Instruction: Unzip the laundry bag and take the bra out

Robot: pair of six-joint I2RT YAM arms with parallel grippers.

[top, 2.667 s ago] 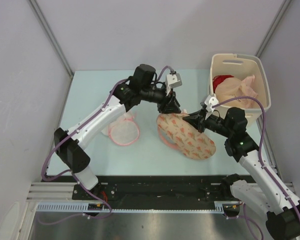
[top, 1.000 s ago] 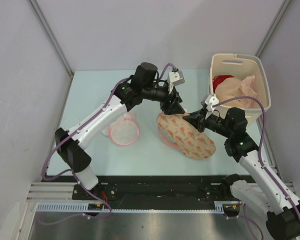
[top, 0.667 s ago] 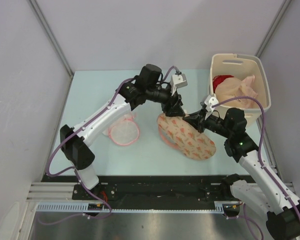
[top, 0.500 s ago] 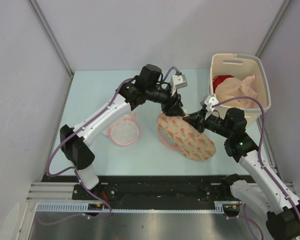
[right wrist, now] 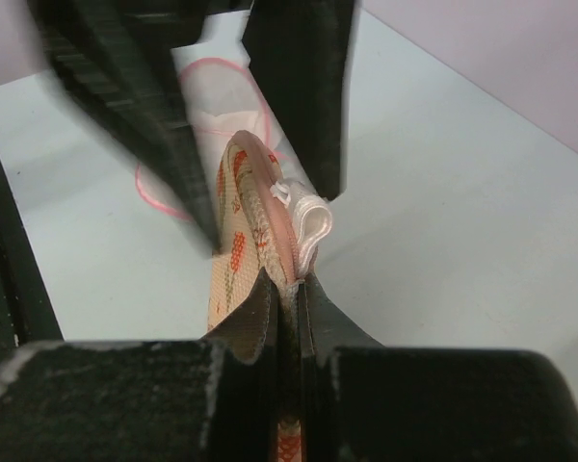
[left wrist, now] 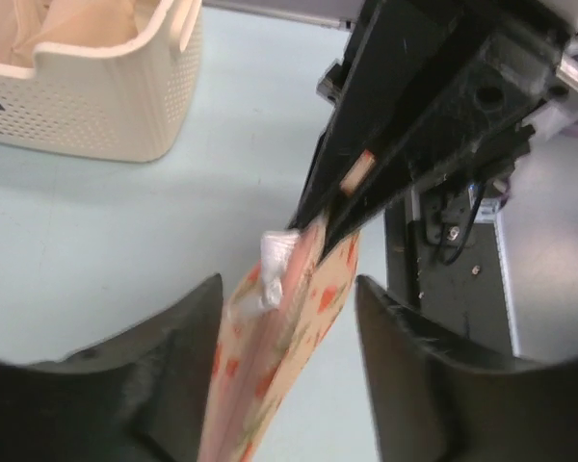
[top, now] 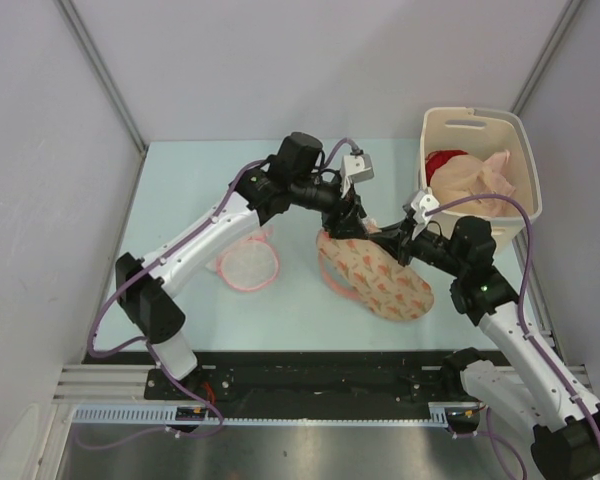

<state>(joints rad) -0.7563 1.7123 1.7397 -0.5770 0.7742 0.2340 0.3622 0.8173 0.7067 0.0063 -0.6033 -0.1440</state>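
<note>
Presently the left pincer [left wrist: 287, 289] straddles the raised rim of the cream-peach, red-printed fabric laundry bag [top: 380, 285], jaws apart, with the small white zip pull [left wrist: 275, 255] between them. The bag lies right of the middle of the surface [top: 180, 190]. The bra is unseen, presumably zipped inside. The right pincer [top: 385, 243] is clamped on the pink edging beside the pull. If the left jaws catch fabric and miss the pull, the zip likely will not run, and a hard tug could slip the right pincer's thin hold.
</note>
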